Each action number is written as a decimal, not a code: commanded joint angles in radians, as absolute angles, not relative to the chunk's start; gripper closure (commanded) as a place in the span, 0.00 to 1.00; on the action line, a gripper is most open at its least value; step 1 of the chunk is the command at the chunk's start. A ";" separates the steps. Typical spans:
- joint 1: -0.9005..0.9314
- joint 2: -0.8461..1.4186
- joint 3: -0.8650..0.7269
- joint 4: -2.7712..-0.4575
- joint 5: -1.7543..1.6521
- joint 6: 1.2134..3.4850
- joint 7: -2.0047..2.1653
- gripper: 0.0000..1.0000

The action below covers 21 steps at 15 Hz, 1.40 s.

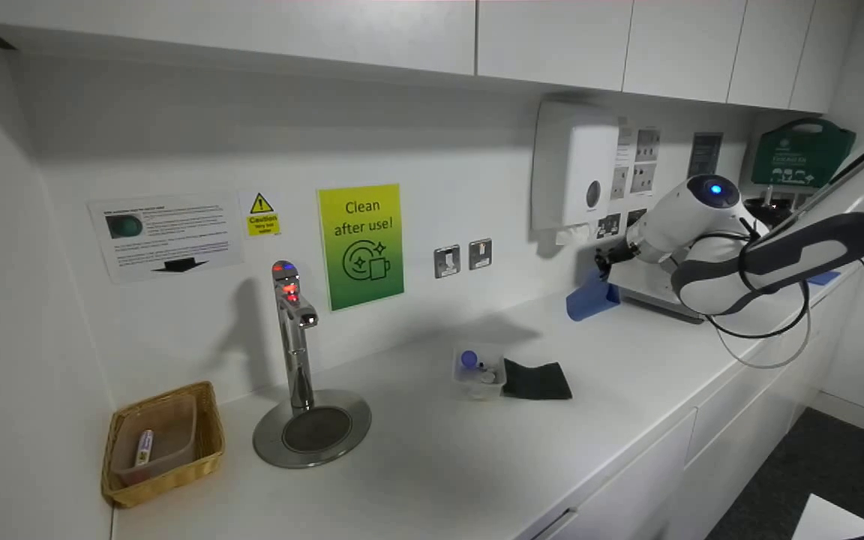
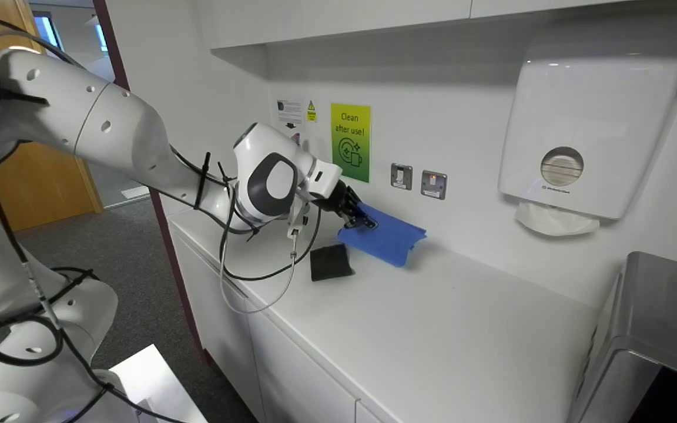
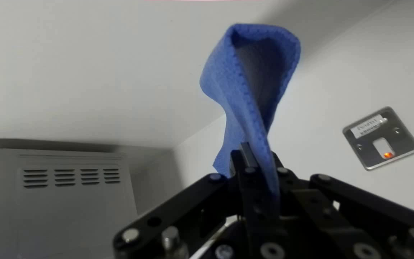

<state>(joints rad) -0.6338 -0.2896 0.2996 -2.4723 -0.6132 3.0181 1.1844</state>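
Note:
My gripper (image 3: pixel 255 162) is shut on a blue cloth (image 3: pixel 241 86), which is folded over and sticks out past the fingertips in the wrist view. The gripper (image 1: pixel 603 264) and the hanging blue cloth (image 1: pixel 592 301) show near the back wall in an exterior view. They also show in an exterior view as the gripper (image 2: pixel 367 220) and the spread cloth (image 2: pixel 391 238). The cloth hangs over the white counter; whether its lower edge touches anything I cannot tell. A dark folded cloth (image 1: pixel 537 381) lies flat on the counter, beside a clear container (image 1: pixel 478 386) with small items.
A chrome tap (image 1: pixel 297 337) stands on a round drain plate (image 1: pixel 267 439). A wicker basket (image 1: pixel 211 420) holds a plastic tub. A paper towel dispenser (image 2: pixel 597 117) hangs on the wall. A grey metal appliance (image 2: pixel 667 294) stands on the counter. Wall switches (image 3: pixel 381 138) are near the gripper.

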 commanded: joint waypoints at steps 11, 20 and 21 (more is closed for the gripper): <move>-0.830 -0.139 0.441 -2.415 -0.888 2.870 1.426 0.28; -0.801 -0.095 0.510 -2.414 -1.044 2.776 1.574 0.00; -0.796 -0.087 0.514 -2.418 -1.033 2.799 1.550 0.00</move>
